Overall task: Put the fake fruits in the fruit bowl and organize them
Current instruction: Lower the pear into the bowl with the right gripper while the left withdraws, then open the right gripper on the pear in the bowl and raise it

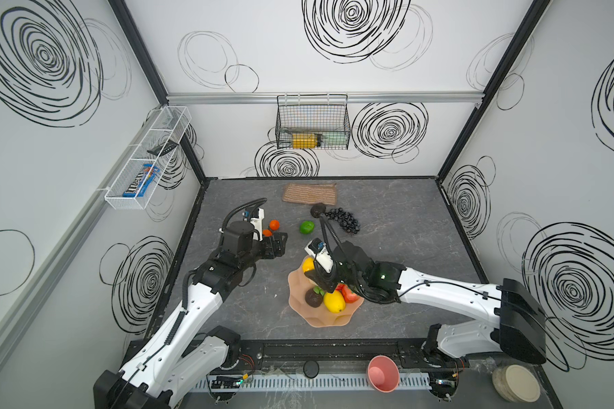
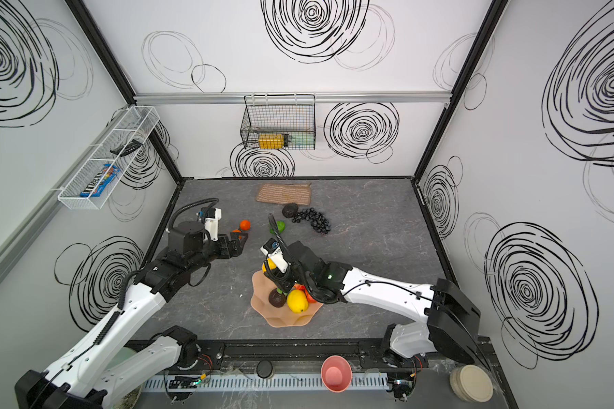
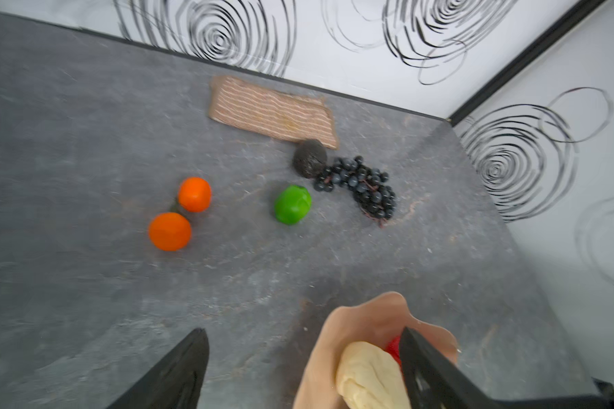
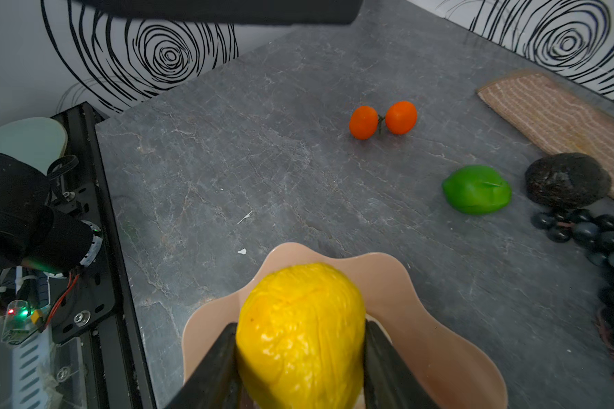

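right end effector [image 4: 300, 327] clamped on a lemon [image 4: 298, 301] over the fruit bowl [image 4: 426, 318]; my left end effector [image 3: 303, 333] gapes empty, oranges [image 1: 273, 225] at the bowl's eleven o'clock.

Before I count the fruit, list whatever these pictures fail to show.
Both top views: the right arm covers the middle of the bowl, hiding fruit beneath.
Right wrist view: the lemon in the right claw blocks the bowl's inside; the grapes run off the edge.
Left wrist view: blurred; the pale fruit is cut by the bottom edge, the red fruit mostly behind the left claw.
The wire basket: contents too small behind mesh.
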